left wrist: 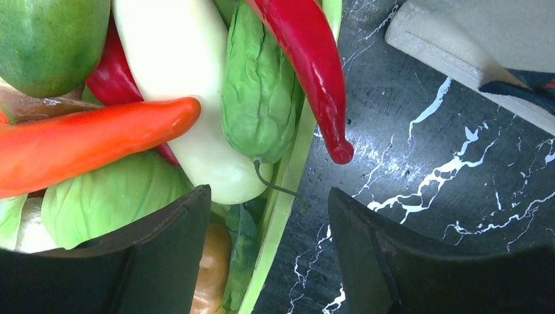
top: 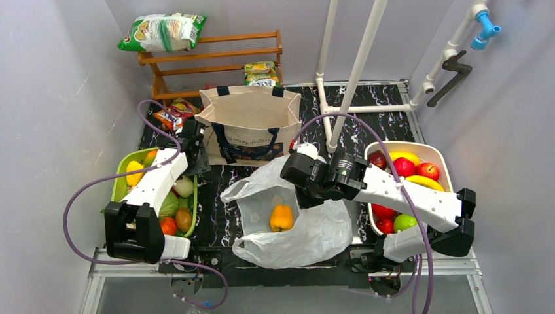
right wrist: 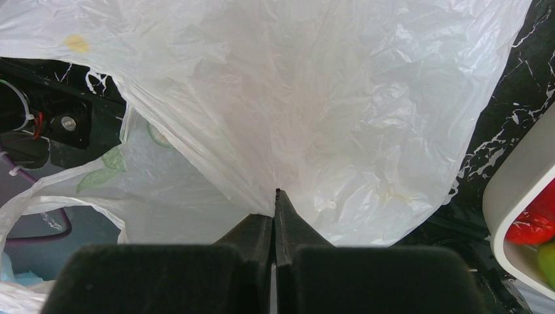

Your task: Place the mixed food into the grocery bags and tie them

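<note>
The white plastic bag (top: 314, 232) lies open mid-table with a yellow pepper (top: 281, 217) inside. My right gripper (top: 296, 180) is shut on a pinch of the bag's film (right wrist: 288, 118), with the tips (right wrist: 275, 193) pressed together. The beige canvas tote (top: 252, 118) stands behind, and its corner shows in the left wrist view (left wrist: 471, 39). My left gripper (top: 194, 147) is open and empty (left wrist: 269, 193) over the right rim of the green tray (left wrist: 281, 216). That tray holds a red chilli (left wrist: 314, 59), an orange pepper (left wrist: 85, 140) and a pale vegetable (left wrist: 183, 85).
A white tray (top: 419, 147) at the right holds red apples (top: 404, 167), a banana (top: 425, 183) and a green apple (top: 404, 222). Snack packets (top: 163, 31) lie on a wooden rack (top: 216, 55) at the back. White pipes (top: 357, 65) stand behind the right arm.
</note>
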Controlling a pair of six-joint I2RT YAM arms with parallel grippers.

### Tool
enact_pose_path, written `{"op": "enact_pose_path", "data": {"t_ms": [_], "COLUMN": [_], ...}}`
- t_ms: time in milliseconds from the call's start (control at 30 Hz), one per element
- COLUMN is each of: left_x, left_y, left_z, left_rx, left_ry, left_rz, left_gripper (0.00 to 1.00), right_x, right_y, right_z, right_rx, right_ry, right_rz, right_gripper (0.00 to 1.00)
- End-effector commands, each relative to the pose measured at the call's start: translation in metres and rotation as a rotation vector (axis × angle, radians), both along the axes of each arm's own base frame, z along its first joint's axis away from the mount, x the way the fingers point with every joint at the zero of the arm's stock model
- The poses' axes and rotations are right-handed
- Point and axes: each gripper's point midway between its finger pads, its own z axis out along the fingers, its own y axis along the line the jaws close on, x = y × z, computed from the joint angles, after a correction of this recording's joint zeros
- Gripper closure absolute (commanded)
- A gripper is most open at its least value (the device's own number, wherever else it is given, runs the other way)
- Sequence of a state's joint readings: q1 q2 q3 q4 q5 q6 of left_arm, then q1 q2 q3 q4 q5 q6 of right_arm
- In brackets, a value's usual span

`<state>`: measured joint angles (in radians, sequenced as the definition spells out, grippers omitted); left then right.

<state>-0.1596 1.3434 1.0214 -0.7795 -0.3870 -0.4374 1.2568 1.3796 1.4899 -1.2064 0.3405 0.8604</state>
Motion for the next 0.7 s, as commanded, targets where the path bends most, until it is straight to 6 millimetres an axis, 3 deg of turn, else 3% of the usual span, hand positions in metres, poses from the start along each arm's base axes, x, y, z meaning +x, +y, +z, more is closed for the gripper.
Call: {"op": "enact_pose_path", "data": {"t_ms": [0,467,667], "left_x": [0.002,-0.003,-0.005], "left_y": [0.010,0.025,0.030], "left_z": [0.003,0.004,0.010], "left_rx": [0.039,0.066,0.084], "left_ry": [-0.022,-0.037,-0.083], "left_rz": [0.009,0.024,0.035], "left_gripper": [0.36,0.46,0.54], "right_x": [0.004,0.005,0.004], "right_y": [-0.005,-0.007,-0.010], "right_z": [0.007,0.007,0.006], "right_rx": [0.022,0.017,0.013], "right_ry": [-0.028,-0.034,-0.032], "right_rz": [-0.011,-0.012,-0.017], "right_gripper": [0.99,0.99,0.99]}}
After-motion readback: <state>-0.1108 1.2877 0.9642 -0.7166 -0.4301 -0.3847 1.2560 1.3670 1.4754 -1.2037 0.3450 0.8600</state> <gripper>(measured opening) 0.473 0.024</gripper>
